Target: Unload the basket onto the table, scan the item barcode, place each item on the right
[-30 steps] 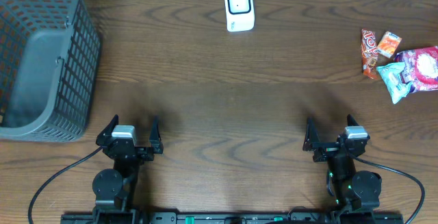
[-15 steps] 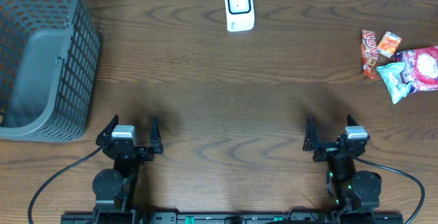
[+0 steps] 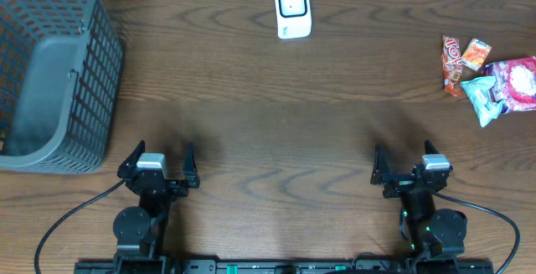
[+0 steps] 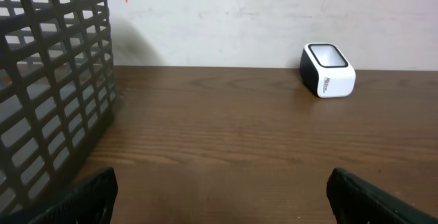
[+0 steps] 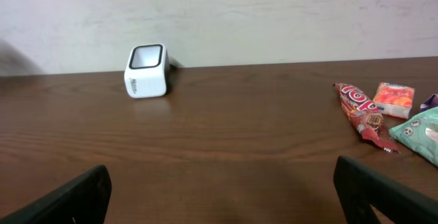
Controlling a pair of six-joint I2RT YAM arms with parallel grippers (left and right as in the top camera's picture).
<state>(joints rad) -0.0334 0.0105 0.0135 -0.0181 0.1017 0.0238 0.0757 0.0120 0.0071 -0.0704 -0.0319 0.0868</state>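
Nothing moved: left gripper [image 3: 163,151], right gripper [image 3: 404,153] (both spread).

Black grippers [image 3: 162,150] (grey-capped), looping black cables [image 3: 82,207]

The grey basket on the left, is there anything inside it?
From overhead the basket looks empty: only its bare grey floor shows. Its left part runs off the picture's edge, so something small there can't be ruled out.

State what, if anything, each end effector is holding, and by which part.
Nothing is held. The left end effector and the right end effector both stand open and empty, well apart from the snack packets.
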